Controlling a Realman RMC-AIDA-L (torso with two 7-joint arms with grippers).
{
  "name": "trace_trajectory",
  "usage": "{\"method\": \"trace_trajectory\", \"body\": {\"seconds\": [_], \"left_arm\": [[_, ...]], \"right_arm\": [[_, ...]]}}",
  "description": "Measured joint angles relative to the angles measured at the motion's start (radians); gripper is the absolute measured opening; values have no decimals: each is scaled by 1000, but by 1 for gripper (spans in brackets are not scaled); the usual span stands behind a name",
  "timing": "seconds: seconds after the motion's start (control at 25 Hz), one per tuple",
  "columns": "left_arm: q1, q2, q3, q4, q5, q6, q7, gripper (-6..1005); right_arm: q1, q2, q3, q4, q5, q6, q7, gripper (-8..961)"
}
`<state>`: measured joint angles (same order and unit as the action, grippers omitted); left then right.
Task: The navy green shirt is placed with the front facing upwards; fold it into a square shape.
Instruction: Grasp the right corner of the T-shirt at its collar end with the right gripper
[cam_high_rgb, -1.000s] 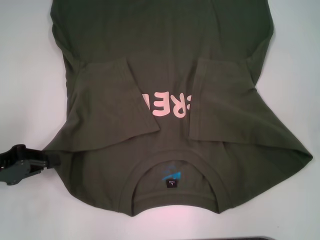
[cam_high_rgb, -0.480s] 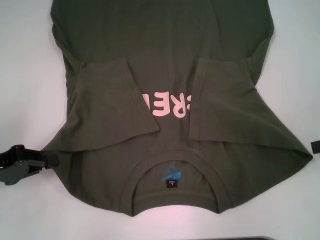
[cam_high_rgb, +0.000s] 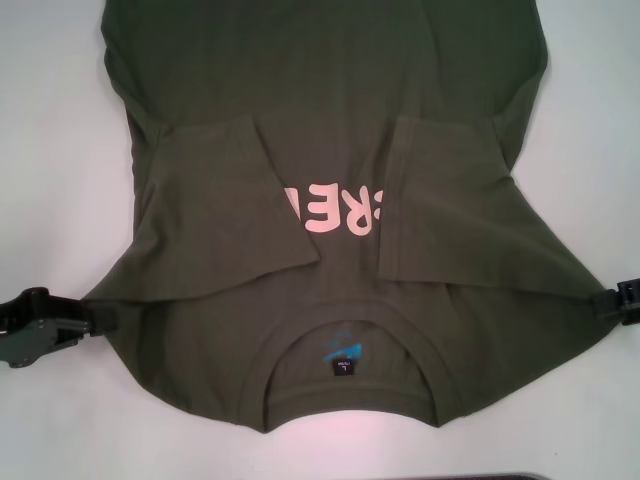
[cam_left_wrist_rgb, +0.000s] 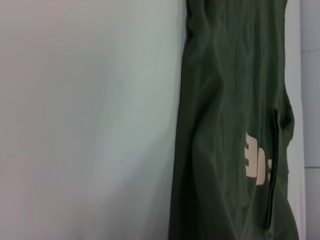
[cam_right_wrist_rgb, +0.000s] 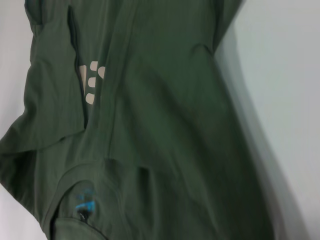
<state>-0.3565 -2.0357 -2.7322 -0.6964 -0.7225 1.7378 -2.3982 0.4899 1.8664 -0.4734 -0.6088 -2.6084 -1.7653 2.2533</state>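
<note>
1. Cloth covered most of the white desk (cam_high_rgb: 50, 120): the navy green shirt (cam_high_rgb: 330, 90) lay front up, its collar (cam_high_rgb: 350, 395) at six o'clock in the head view and its body running off toward twelve o'clock.
2. Both sleeves were already turned inward over the chest, partly hiding the pale pink lettering (cam_high_rgb: 335, 210).
3. The left pincer (cam_high_rgb: 45, 322) sat at the shirt's eight o'clock edge, beside the shoulder fold; it was clamped on fabric.
4. The right pincer (cam_high_rgb: 622, 298) showed only as a dark tip at the four o'clock shoulder corner, and its state could not be told.
5. The shirt looked light, limp and wrinkle-prone, likely to sag and drag when lifted.
6. Sensible holds seemed to be the two shoulder corners, pinched through the doubled layers so the sleeves stay tucked.
</note>
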Motion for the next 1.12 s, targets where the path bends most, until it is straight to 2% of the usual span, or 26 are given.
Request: {"method": "trace_trajectory", "body": {"seconds": [1.12], "left_arm": [[-12, 0, 10, 1, -1, -6, -7, 42]], "right_arm": [[34, 25, 6, 36, 11, 36, 11, 823]]}}
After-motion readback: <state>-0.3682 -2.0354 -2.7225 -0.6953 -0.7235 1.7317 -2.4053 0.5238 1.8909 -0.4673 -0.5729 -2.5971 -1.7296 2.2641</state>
